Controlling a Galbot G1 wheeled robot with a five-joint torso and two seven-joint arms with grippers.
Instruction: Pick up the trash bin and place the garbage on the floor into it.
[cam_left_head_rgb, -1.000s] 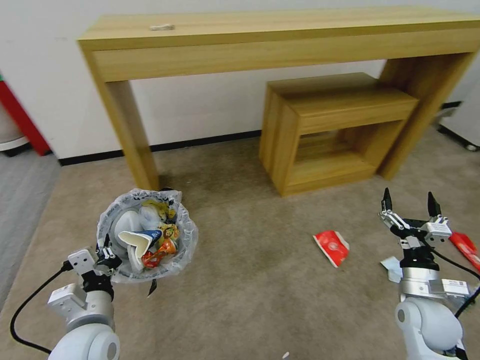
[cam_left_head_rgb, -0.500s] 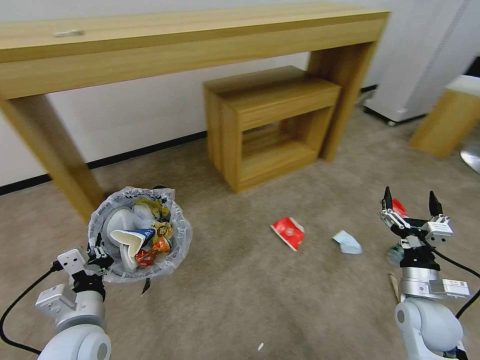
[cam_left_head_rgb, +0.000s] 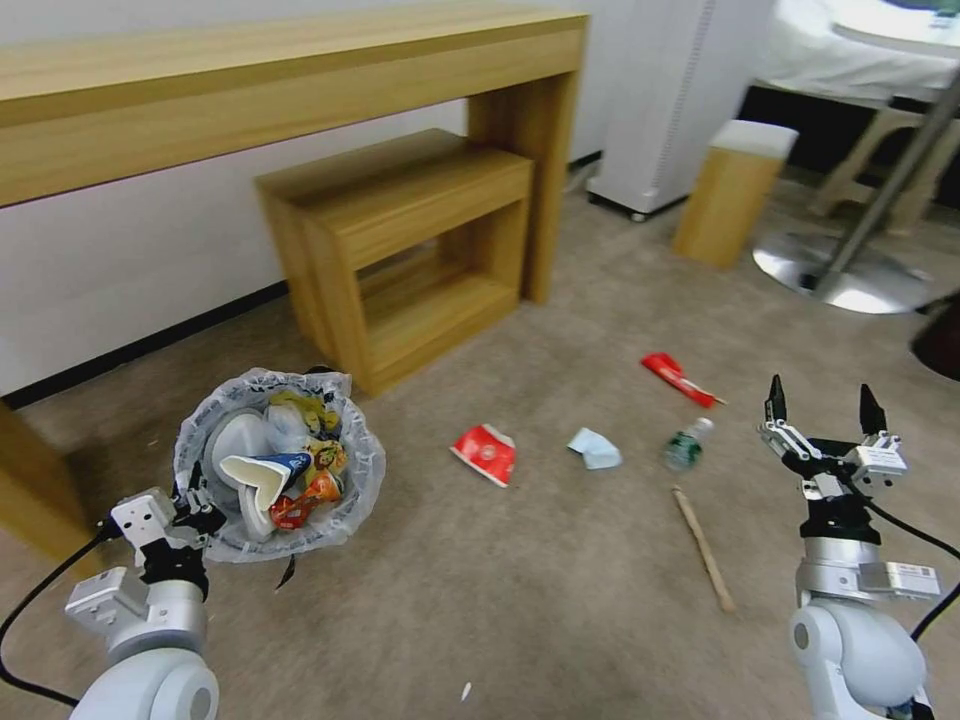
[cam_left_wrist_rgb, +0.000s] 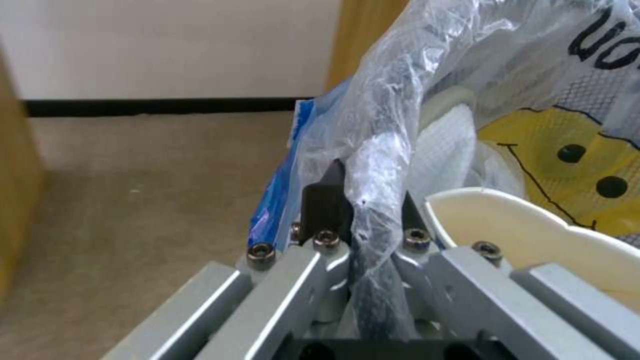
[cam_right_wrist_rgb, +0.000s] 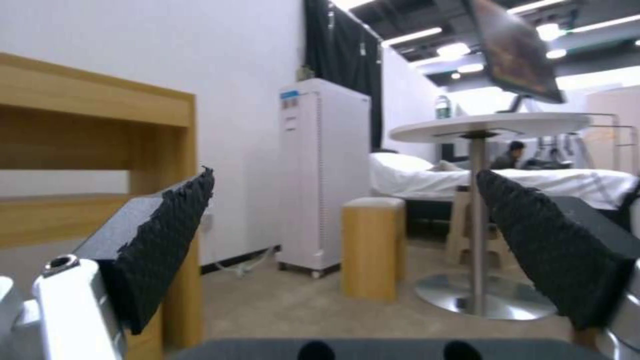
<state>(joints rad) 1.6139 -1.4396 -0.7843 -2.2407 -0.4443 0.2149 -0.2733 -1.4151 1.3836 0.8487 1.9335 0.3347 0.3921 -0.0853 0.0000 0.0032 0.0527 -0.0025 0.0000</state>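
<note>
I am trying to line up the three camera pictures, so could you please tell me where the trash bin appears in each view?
Head view: the trash bin sits lower left, held up at its rim by the left gripper.
Left wrist view: its bag-covered rim runs up the middle, pinched between the fingers.
Right wrist view: this view looks past the open right gripper toward the room instead.
Shared landmark: the wooden table leg.

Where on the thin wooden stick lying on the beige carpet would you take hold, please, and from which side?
Probably the middle of the thin wooden stick, from straight above. It lies flat on the beige carpet, so the open right gripper should straddle its narrow width, fingers set across its length.
</note>
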